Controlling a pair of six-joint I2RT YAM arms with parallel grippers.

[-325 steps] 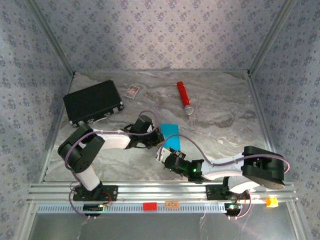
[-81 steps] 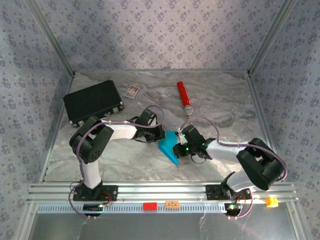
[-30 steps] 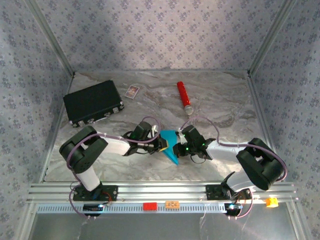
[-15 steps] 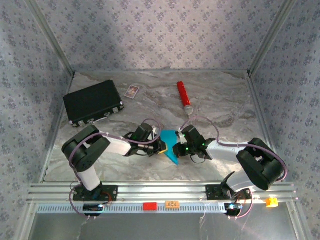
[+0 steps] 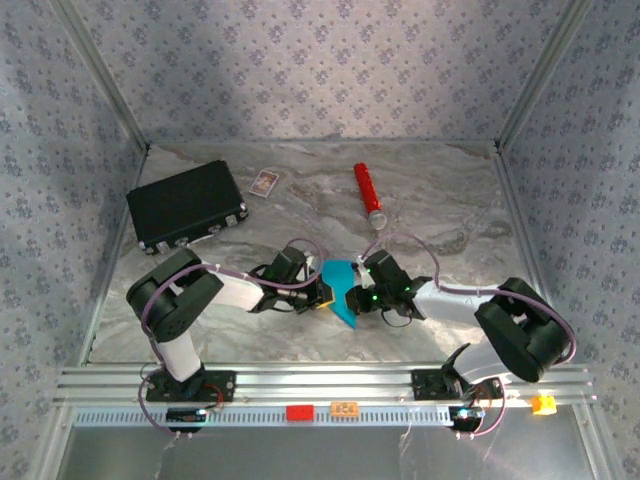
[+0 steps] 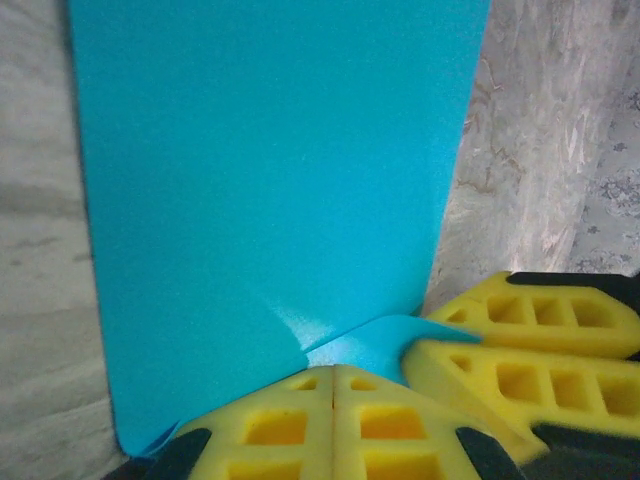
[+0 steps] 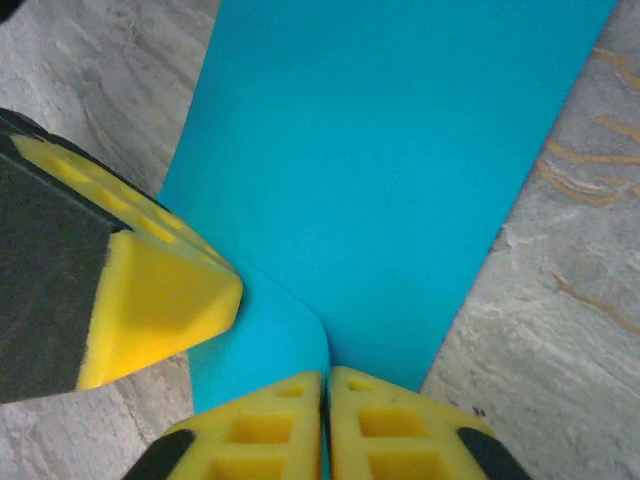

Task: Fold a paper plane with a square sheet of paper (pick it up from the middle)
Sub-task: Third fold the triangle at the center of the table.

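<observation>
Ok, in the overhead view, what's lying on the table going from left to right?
Black rectangular case → small white card → thin cyan-blue sheet of paper → red cylinder.

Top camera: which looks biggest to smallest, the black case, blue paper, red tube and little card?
1. black case
2. blue paper and red tube: the paper looks wider and the tube longer, so they are too close to rank.
3. little card
</observation>
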